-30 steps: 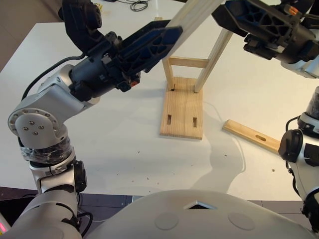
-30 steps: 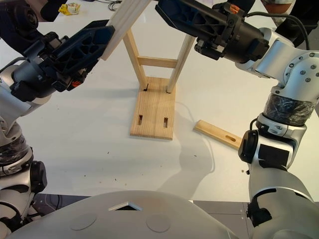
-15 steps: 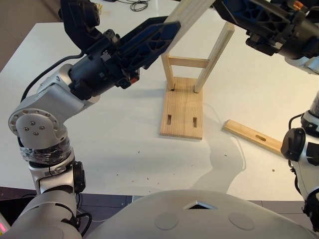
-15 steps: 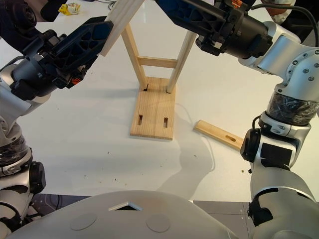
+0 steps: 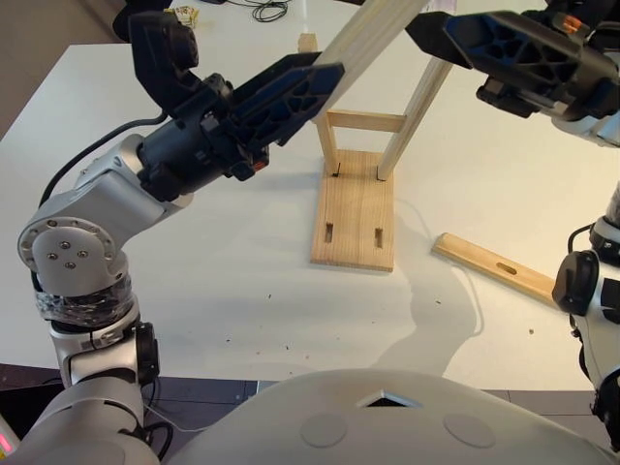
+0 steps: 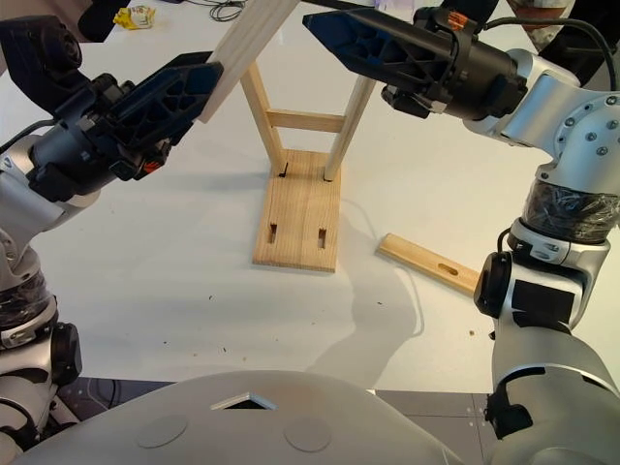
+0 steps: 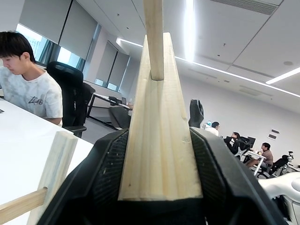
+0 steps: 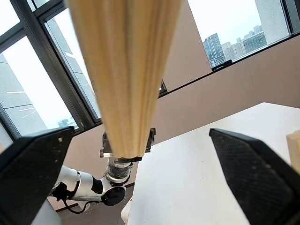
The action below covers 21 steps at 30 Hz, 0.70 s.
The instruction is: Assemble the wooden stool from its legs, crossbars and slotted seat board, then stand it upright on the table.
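White counter [image 5: 194, 252] under office ceiling lights sets the scene, with both arms raised over it. The left hand [image 7: 159, 140] is pressed tight on the lower end of a long wooden leg [image 5: 373, 29], its black fingers [image 7: 108, 173] flat against both broad faces. From that grip the leg slants up and away. A thinner strip [image 7: 153, 42] sits in a notch farther along it. The right hand [image 8: 140, 140] is spread at the leg's upper end, one finger to each side, and neither appears to touch the wood. Below and beyond the left hand, well apart from it, the slotted seat board [image 5: 354, 218] lies flat on the counter. Two legs [image 5: 327, 145] [image 5: 417, 107] joined by a crossbar [image 5: 366, 120] stand in its far slots. Its two near slots [image 5: 329, 232] [image 5: 377, 235] are unfilled. A loose slotted bar [image 5: 489, 263] lies on the counter to the right of the seat board. The step in hand looks like fitting the second leg part into the board. Next, I judge, the right hand should close on the upper end. The pair then has to swing the leg upright and lower its foot squarely into a near slot without knocking the standing frame.
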Motion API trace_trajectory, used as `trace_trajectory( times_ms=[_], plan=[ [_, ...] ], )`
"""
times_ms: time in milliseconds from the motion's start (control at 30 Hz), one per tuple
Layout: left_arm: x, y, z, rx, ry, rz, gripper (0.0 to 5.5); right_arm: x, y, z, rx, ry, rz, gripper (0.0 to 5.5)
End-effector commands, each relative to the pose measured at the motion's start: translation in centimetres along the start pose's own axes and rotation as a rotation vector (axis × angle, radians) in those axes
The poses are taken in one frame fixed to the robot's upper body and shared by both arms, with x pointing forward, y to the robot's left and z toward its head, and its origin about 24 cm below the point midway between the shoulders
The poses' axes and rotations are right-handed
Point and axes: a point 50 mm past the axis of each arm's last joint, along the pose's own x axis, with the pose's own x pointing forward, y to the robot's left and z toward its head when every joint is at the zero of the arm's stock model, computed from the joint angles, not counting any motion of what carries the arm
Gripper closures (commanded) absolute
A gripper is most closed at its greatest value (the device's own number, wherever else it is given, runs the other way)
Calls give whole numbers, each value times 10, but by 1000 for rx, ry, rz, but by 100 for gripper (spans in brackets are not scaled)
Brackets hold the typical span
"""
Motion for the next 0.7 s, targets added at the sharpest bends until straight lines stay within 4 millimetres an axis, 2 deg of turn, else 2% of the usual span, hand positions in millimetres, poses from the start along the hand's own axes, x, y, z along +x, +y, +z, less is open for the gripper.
trace_trajectory(
  times_ms=[33,467,700],
  plan=[
    [-3,-5,-3,-1,4,-23,345,2,1,8,-16,20,-5,13],
    [-4,-6,-16,-20,41,-29,345,11,5,6,6,57,59,13],
    [-4,-2,-16,-19,34,-7,345,13,6,6,7,76,83,13]
  ],
)
